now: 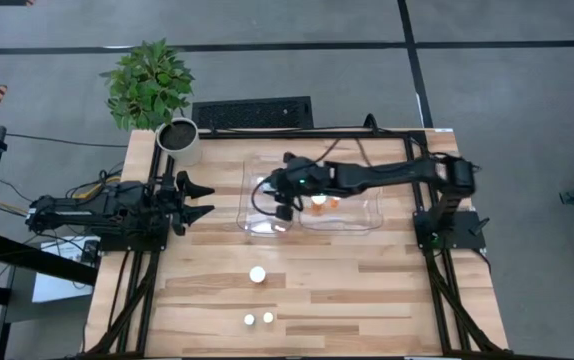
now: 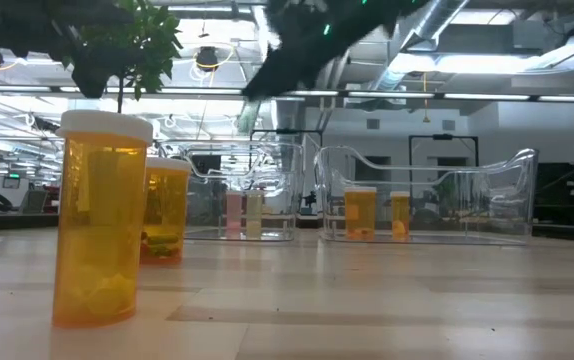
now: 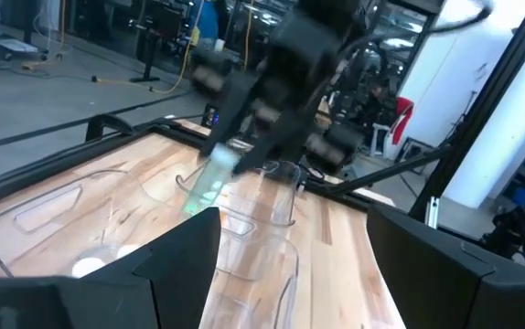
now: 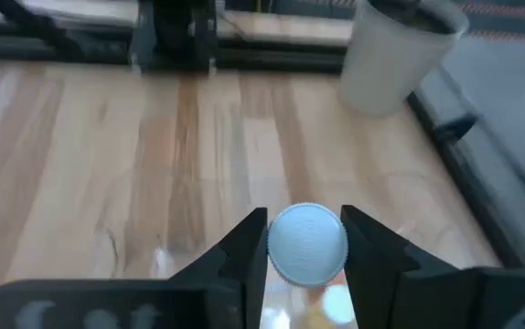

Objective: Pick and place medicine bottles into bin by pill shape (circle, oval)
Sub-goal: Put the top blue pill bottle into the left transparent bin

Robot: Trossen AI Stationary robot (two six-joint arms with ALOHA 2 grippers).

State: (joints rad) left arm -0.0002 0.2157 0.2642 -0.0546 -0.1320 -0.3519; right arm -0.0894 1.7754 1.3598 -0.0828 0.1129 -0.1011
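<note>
The right gripper [image 4: 305, 245] is clamped on a white-capped medicine bottle [image 4: 307, 243], its fingers [image 4: 244, 249] pressed against either side of the cap; in the high view it hangs over the left compartment of the clear plastic bin [image 1: 365, 222]; orange bottles [image 1: 324, 204] already stand in the right compartment; three more bottles wait on the wooden table [image 1: 367, 290], one larger [image 1: 257, 273] and two small ones [image 1: 258, 319] side by side; the left gripper [image 1: 203, 199] rests with fingers spread at the table's left edge, near the white plant pot [image 1: 179, 139].
</note>
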